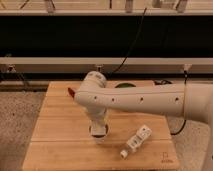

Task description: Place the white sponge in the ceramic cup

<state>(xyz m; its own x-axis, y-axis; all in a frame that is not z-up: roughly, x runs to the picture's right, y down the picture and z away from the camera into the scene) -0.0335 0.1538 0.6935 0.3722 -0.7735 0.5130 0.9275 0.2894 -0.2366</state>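
The ceramic cup point(99, 137) stands on the wooden table point(55, 130), near the middle of its front half. Only its white rim and lower wall show. My gripper point(98, 129) hangs straight down from the big white arm point(145, 100) and sits right over the cup's mouth, reaching into or just above it. The white sponge is hidden; I cannot see it on the table or at the gripper.
A white capped bottle point(136, 141) lies on its side to the right of the cup. A green bowl point(125, 85) peeks out behind the arm at the table's back edge. A small red thing point(71, 92) shows left of the arm. Dark shelving runs behind.
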